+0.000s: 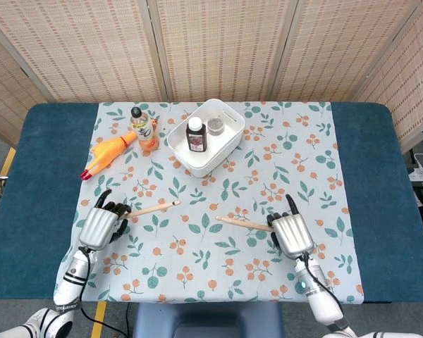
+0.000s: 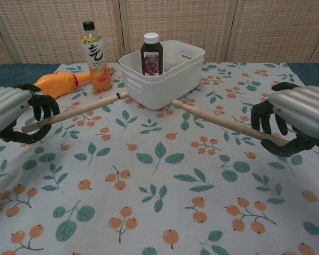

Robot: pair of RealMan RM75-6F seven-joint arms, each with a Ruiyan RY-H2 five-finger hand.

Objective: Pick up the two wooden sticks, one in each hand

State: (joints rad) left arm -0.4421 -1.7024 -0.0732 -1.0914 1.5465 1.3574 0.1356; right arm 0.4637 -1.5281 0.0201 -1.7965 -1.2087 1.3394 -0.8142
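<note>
Two wooden sticks are off the cloth, one in each hand. My left hand [image 1: 100, 225] [image 2: 10, 112] grips the left stick [image 1: 154, 208] [image 2: 77, 111] by its near end, and the stick slants up toward the white basket. On the other side my right hand [image 1: 290, 234] [image 2: 297, 119] grips the right stick [image 1: 243, 224] [image 2: 218, 121], whose free end points up and left toward the basket. Both sticks hang above the leaf-patterned tablecloth [image 1: 218, 176] [image 2: 159, 180].
A white basket [image 1: 222, 144] [image 2: 175, 79] holding a dark bottle [image 1: 195, 133] [image 2: 151, 53] and a small jar [image 1: 216, 126] stands at the back centre. An orange drink bottle [image 1: 145, 129] [image 2: 94, 56] and a rubber chicken [image 1: 107, 153] [image 2: 56, 85] lie at the back left.
</note>
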